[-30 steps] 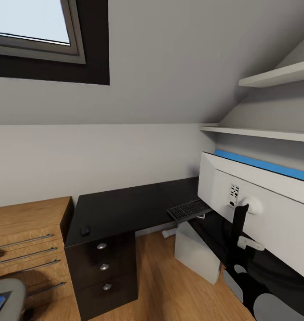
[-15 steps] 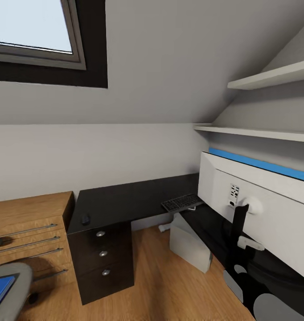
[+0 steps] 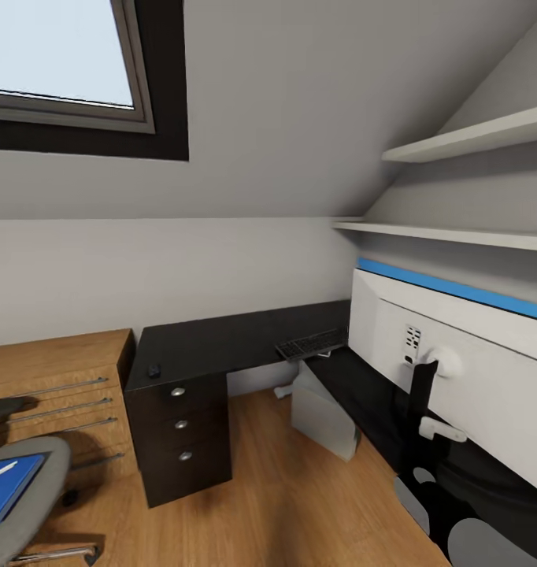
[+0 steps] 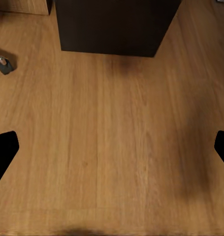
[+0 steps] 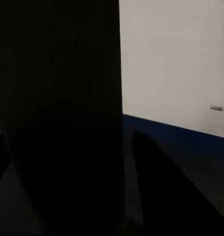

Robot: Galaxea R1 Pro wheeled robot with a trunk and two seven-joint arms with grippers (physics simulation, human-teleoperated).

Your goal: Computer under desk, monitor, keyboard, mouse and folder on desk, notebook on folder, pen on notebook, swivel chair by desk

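the view from the robot's head has shifted since a second ago: the whole room slides across the picture, so it is the robot backing or turning and not the furniture moving, and more of the swivel chair comes into sight at the near left, with the folder lying blue on its seat and a thin white stroke on top that may be the pen (too small to swear to). the desk runs along the far wall and bends toward the robot; the mouse sits alone near the drawer end, well apart from the keyboard, which lies at the corner with one end poking past the edge. under that corner stands the computer, tilted against the floor rather than square. the monitor looms close on the right, its pale back and black stand toward us. from the left wrist the left gripper hangs over bare wooden floor with its two fingertips spread wide and nothing between them; the right wrist picture is nearly black, so i cannot tell how the right pincer stands. i judge the move as carrying the monitor to place it on the desk; mouse and keyboard are not yet side by side and the notebook is not to be made out.
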